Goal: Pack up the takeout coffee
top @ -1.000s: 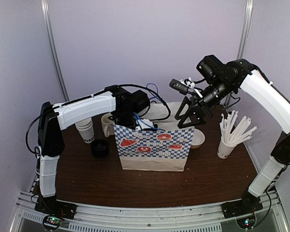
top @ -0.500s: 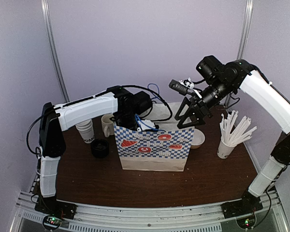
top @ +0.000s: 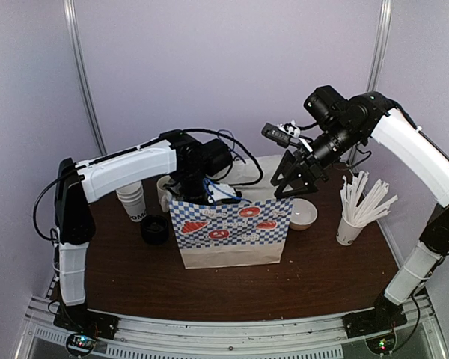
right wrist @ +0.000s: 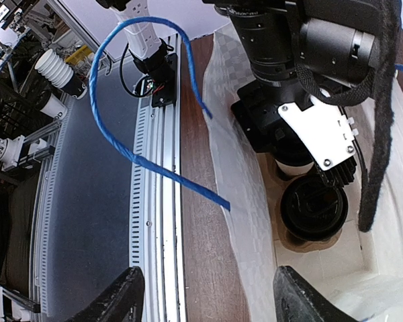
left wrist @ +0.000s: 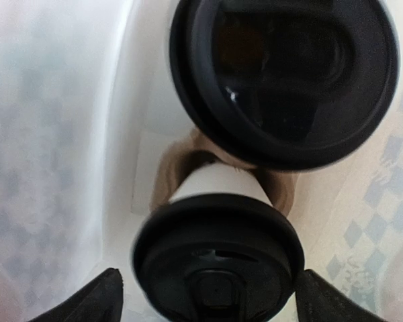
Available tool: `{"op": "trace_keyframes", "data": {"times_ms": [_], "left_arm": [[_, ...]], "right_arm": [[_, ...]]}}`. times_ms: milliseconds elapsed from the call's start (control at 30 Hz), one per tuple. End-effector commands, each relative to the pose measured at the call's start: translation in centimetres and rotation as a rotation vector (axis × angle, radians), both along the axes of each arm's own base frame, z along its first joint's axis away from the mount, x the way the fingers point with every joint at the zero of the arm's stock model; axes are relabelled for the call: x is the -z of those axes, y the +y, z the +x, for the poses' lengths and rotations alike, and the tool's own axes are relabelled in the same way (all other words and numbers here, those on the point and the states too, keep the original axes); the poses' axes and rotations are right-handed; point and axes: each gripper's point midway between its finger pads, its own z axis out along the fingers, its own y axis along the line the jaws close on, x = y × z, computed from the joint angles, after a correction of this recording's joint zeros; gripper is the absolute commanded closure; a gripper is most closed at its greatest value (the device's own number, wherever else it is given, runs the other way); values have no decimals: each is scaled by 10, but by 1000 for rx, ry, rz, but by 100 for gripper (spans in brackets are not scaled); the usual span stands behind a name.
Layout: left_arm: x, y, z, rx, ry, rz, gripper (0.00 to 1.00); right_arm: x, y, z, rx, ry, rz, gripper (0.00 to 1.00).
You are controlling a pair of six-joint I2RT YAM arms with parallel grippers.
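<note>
The takeout coffee (left wrist: 218, 258), a white paper cup with a black lid, stands upright on the brown floor inside the checked paper bag (top: 228, 233). My left gripper (left wrist: 208, 302) is down in the bag and open. Its fingertips (left wrist: 94, 298) straddle the lid, with a small gap on the left side. A second black-lidded cup (left wrist: 285, 80) stands just beyond it. In the right wrist view the left gripper body (right wrist: 282, 121) sits over the first cup (right wrist: 292, 163), beside the second cup (right wrist: 314, 208). My right gripper (top: 290, 182) hovers open and empty above the bag's front right edge.
Left of the bag are a stack of paper cups (top: 132, 202), a loose black lid (top: 155, 229) and a cream mug (top: 165, 191). A white bowl (top: 304, 214) and a cup of white sticks (top: 353, 223) stand to the right. A blue cord (right wrist: 141, 161) hangs over the bag.
The bag has shifted left and toward the front edge, and its top leans more. My left arm stays inside the bag mouth. The right arm has not moved.
</note>
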Motion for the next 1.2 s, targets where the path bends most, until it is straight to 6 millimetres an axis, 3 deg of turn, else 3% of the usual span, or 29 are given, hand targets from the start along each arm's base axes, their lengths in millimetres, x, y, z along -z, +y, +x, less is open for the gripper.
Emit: {"op": "trace_keyframes", "data": {"times_ms": [0,300,433,467,500,967,1167], "left_arm": [[-29,4,-9,0,-15,-54,3],[-56,4,-8,-2,-59,-99,2],[-77,6,-10,0,-91,-135,2],[-95,6,-12,4,-115,-168,2],[-100,6,-13,6,-117,-184,3],[-155,9,-23,25,-192,-301,3],[-213,5,-26,45,-303,-469,9]], "right_arm": [[-13,-2,3,13,-41,19,31],[-12,-2,3,15,-38,15,31],[-10,-2,4,18,-38,10,31],[-10,-1,5,18,-39,10,31],[-10,-1,5,18,-39,11,31],[-7,0,7,14,-34,4,31],[-6,-1,7,14,-41,-1,31]]}}
